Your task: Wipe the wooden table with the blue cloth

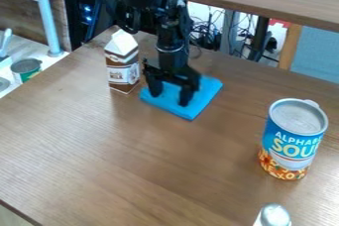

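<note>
Camera view: the black gripper [170,99] has its fingers spread over what looks like a folded blue cloth [209,89] at the table's [99,145] far side, just right of the milk carton [122,61]. From here I can't tell whether the tips touch it. For a clean pinch, I'd settle them lightly, close evenly, and stay clear of that carton.

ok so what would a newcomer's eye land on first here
Probably the big blue soup can, standing upright toward the right of the table. Next, the black hand, open above a flat bright-blue square near the far edge, with a brown-and-white milk carton upright just left of it in view.
</note>
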Controlling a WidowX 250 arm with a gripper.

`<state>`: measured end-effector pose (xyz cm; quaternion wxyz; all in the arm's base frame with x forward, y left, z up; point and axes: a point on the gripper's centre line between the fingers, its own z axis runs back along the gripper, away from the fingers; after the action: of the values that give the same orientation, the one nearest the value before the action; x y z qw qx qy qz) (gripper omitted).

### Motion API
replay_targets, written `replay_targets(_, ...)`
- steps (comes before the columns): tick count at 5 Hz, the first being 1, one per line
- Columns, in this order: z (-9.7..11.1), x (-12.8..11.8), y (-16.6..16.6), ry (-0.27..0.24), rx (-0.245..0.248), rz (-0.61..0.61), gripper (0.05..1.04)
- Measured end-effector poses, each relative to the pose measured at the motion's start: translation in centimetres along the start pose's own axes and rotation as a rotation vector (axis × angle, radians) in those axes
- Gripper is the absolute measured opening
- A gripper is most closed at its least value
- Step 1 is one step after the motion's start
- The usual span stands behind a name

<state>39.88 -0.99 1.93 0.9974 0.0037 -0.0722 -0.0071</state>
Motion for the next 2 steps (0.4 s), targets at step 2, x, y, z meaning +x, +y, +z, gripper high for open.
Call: replay_targets(2, 0.6, -6.3, -1.0, 0.028, 0.015, -0.034, 1.005)
